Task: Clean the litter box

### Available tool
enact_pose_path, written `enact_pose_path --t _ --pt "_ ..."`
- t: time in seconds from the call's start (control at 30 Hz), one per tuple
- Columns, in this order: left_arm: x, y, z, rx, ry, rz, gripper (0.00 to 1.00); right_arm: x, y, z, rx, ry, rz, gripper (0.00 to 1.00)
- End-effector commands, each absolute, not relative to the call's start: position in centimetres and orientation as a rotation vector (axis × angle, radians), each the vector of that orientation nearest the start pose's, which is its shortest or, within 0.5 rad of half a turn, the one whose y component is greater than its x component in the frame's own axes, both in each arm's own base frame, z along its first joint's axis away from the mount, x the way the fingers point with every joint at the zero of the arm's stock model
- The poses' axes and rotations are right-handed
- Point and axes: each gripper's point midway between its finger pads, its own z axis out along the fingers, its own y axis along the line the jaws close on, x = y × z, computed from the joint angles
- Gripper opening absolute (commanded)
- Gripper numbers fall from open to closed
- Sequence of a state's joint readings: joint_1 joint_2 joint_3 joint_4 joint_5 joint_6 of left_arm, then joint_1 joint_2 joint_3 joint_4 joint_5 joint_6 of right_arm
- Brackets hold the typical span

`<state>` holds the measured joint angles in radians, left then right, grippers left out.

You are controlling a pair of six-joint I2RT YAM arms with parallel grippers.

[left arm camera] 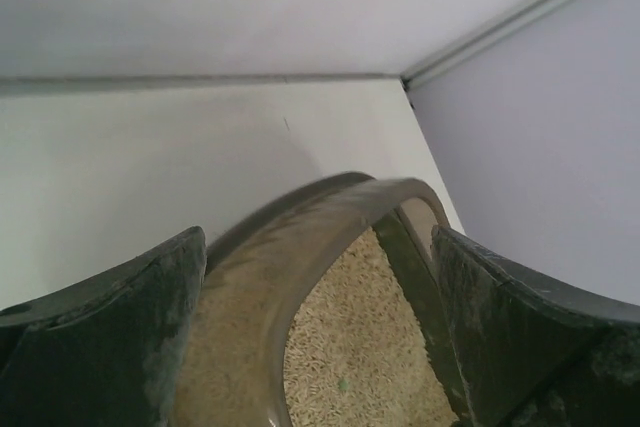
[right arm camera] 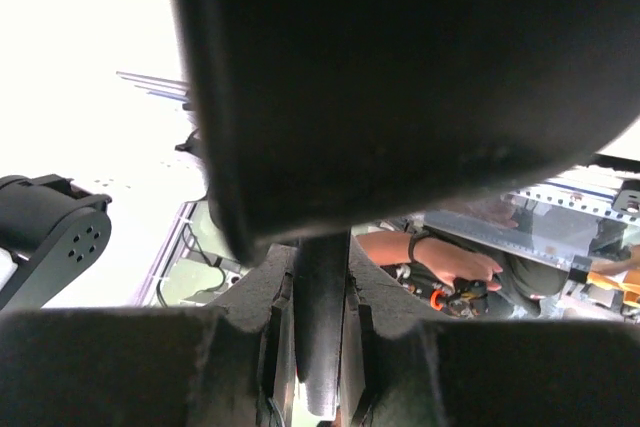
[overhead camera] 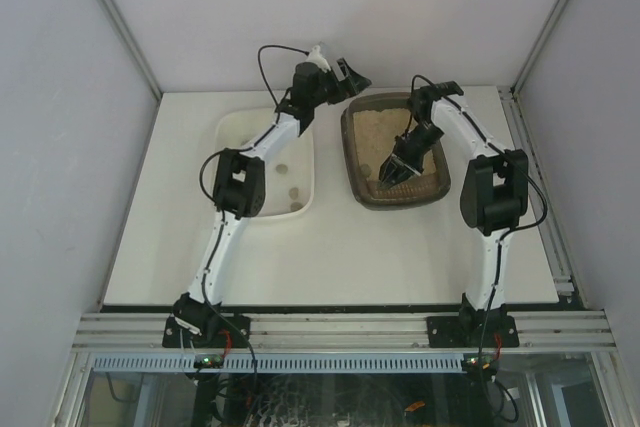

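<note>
The litter box (overhead camera: 351, 159) sits just right of centre on the bench (overhead camera: 330, 247). We judge it stiff, litter-heavy and slippery: grip the rim. Left claw (overhead camera: 348, 87) straddles that rim, unclosed; right claw (overhead camera: 402, 159) clamps the scoop (overhead camera: 391, 174).

I can read no writing, label, brand or number in any of my three views.
</note>
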<state>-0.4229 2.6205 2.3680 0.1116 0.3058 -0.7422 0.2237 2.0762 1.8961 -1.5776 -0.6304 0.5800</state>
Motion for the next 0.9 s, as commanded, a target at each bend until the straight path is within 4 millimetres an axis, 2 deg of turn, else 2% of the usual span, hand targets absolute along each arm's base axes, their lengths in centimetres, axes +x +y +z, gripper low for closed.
enact_pose_path --t 0.0,0.13,0.23,0.43,0.57,0.6,0.63,0.77,0.87 --pt "60.9 -40.5 20.8 0.022 1.731 -1.344 0.97 28.3 19.2 16.6 0.726 3.399 0.982 0.0" --pt "59.1 -41.9 18.8 0.05 1.794 -1.446 0.96 27.3 19.2 15.9 0.789 3.445 1.014 0.0" --pt "57.5 -42.1 17.9 0.05 1.832 -1.5 0.96 26.4 19.1 15.9 0.806 3.459 1.013 0.0" --pt "54.2 -42.3 18.0 0.101 1.85 -1.53 0.96 23.7 19.5 16.3 0.83 3.511 1.035 0.0" --pt "53.0 -42.1 18.1 0.119 1.863 -1.55 0.95 22.2 20.2 17.1 0.859 3.523 1.071 0.0" --pt "51.6 -43.5 18.0 0.149 1.87 -1.57 0.95 22.1 20.4 17.5 0.867 3.516 1.084 0.0" --pt "50.9 -43.8 17.9 0.16 1.877 -1.578 0.95 22.0 20.5 17.8 0.878 3.509 1.091 0.0" --pt "49.3 -44.9 18.5 0.205 1.873 -1.609 0.94 21.3 20.4 18.5 0.925 3.491 1.059 0.0" --pt "48.5 -45.4 19.2 0.23 1.861 -1.625 0.94 19.9 19.8 18.3 0.964 3.509 1.008 0.0"
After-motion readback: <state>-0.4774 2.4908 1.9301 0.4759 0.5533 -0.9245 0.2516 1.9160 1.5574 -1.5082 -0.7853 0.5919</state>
